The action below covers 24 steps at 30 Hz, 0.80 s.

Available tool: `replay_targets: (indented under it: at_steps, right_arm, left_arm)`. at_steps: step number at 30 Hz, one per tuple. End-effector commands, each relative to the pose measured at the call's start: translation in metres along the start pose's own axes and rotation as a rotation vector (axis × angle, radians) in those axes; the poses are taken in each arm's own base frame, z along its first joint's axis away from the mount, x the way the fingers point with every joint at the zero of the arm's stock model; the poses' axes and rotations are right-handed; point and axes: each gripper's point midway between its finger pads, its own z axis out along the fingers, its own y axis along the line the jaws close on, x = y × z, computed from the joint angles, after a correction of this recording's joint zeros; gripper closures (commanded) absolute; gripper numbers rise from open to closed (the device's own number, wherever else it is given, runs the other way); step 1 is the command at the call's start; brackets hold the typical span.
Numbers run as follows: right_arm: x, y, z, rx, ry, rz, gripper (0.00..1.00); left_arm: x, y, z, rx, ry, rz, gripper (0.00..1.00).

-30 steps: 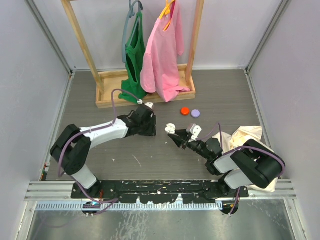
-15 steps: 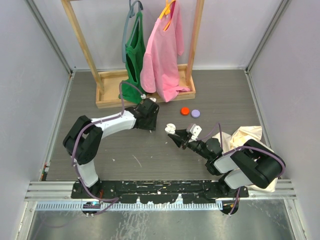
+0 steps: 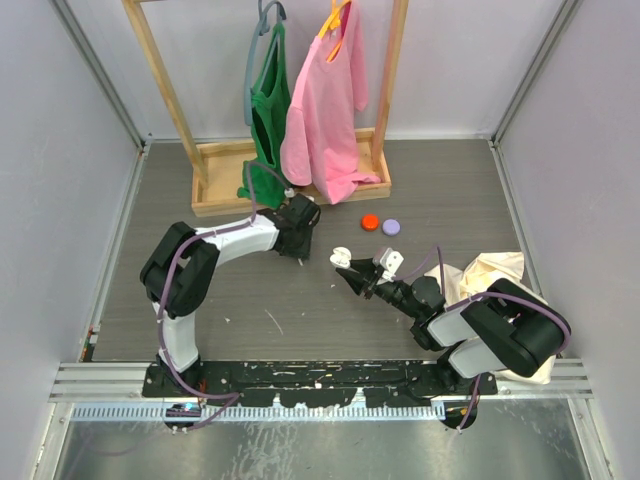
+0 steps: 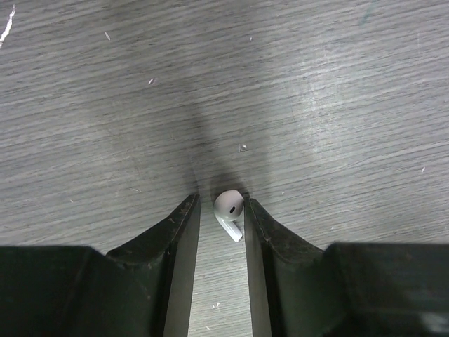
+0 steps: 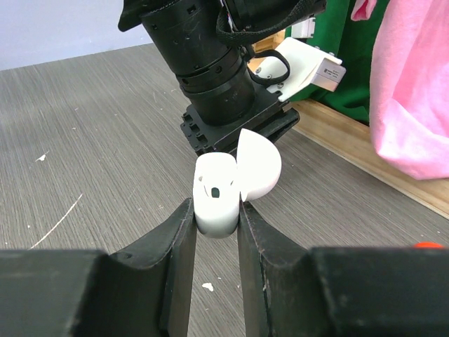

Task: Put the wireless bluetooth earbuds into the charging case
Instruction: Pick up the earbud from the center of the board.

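One pale earbud (image 4: 229,207) lies on the grey table in the left wrist view. My left gripper (image 4: 221,203) is open and stands over it, one finger on each side; the earbud sits close to the right finger (image 4: 256,221). In the top view the left gripper (image 3: 300,240) is just before the wooden rack. My right gripper (image 5: 216,208) is shut on the white charging case (image 5: 216,188), whose lid (image 5: 259,165) stands open. It holds the case (image 3: 341,258) above the table at mid-table. The second earbud is not in view.
A red cap (image 3: 370,222) and a purple cap (image 3: 391,227) lie behind the case. A wooden rack (image 3: 215,200) with a green garment (image 3: 268,110) and a pink shirt (image 3: 325,110) stands at the back. A cream cloth (image 3: 492,268) lies at the right.
My left gripper has moved down and slightly away from me, toward the rack base. The right arm and the case have not moved.
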Motion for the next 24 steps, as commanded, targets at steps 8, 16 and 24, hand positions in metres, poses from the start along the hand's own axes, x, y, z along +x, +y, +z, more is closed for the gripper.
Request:
replay_targets:
  at_steps: [8,16,24]
  right_arm:
    - [-0.036,-0.002,0.003,0.003,-0.133,-0.057,0.99]
    - [-0.035,-0.001,0.004,0.000,-0.131,-0.058,0.99]
    - [-0.035,-0.001,0.004,-0.005,-0.129,-0.058,0.99]
  left_arm:
    - [0.001,-0.003,-0.002,0.028,0.040,0.016,0.77]
    - [0.000,0.002,-0.024,0.043,-0.007,0.024,0.83]
    - [-0.009,0.008,-0.059,0.071,-0.123,0.040,0.83]
